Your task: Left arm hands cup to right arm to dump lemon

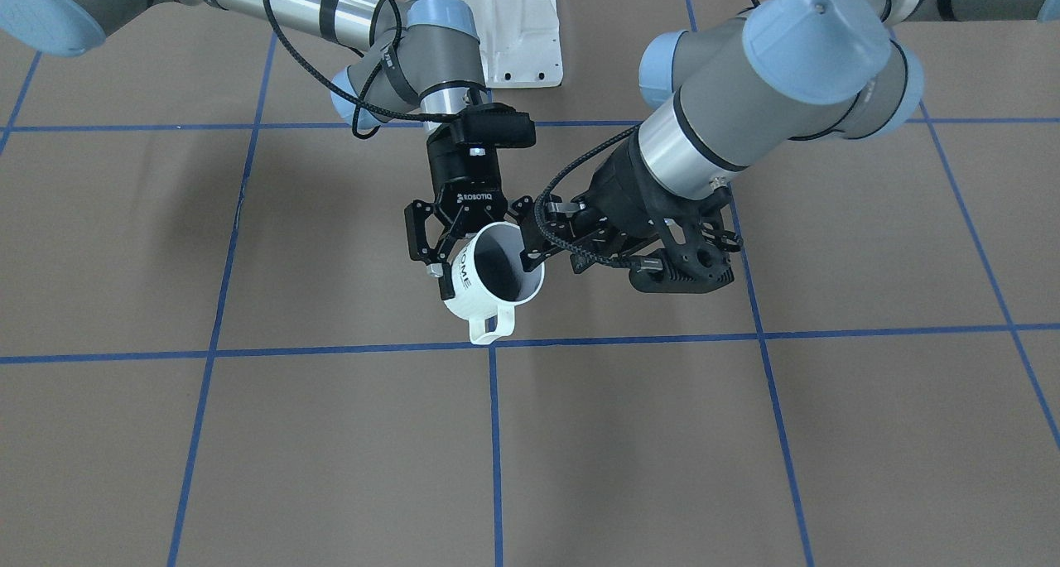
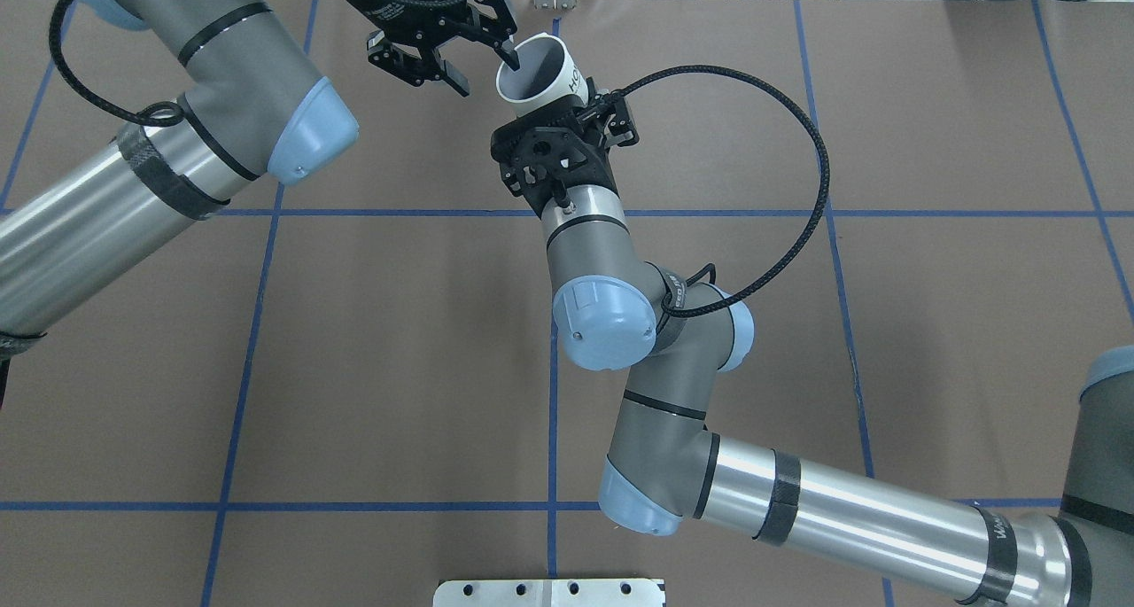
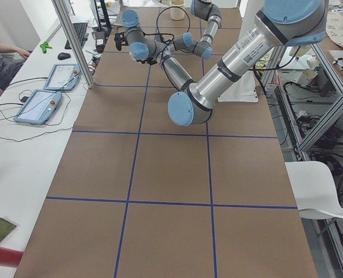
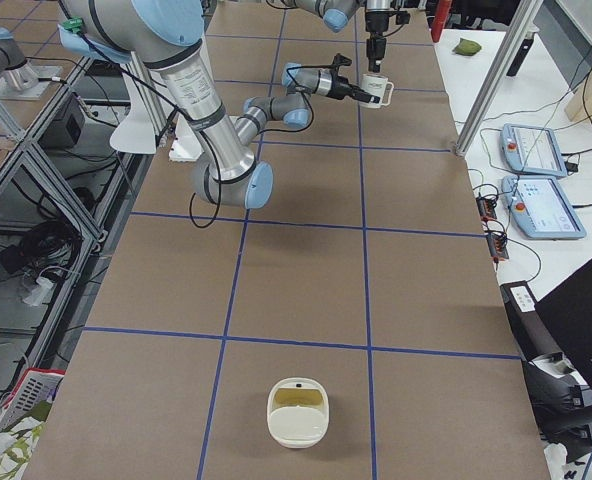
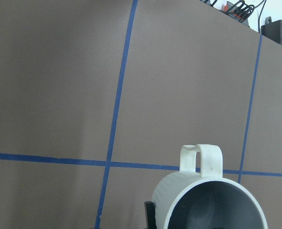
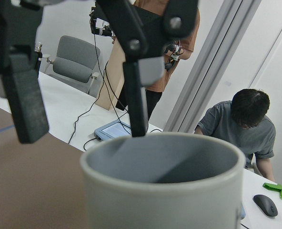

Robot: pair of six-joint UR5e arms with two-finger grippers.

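Observation:
The white smooth cup point(image 1: 474, 300) with "HOME" lettering hangs above the table, mouth up, handle towards the operators' side. My right gripper point(image 1: 484, 252), marked "ROBOTIQ", is shut on the cup's body from the side. In the overhead view this gripper point(image 2: 567, 118) sits just below the cup point(image 2: 560, 73). My left gripper point(image 1: 580, 271) is open. One holed finger point(image 1: 534, 257) dips over the rim into the cup, and the other stands well clear of it. The right wrist view shows the cup point(image 6: 165, 191) close up, and the left wrist view shows its grey inside point(image 5: 212, 210). The lemon shows in no view.
Brown table cover point(image 1: 331, 451) with blue tape grid lines. A white dish point(image 4: 298, 412) with a yellowish inside stands at the table's far right end. The white robot base plate point(image 1: 509, 29) lies behind the grippers. Operators and tablets point(image 3: 38, 104) are along the far edge.

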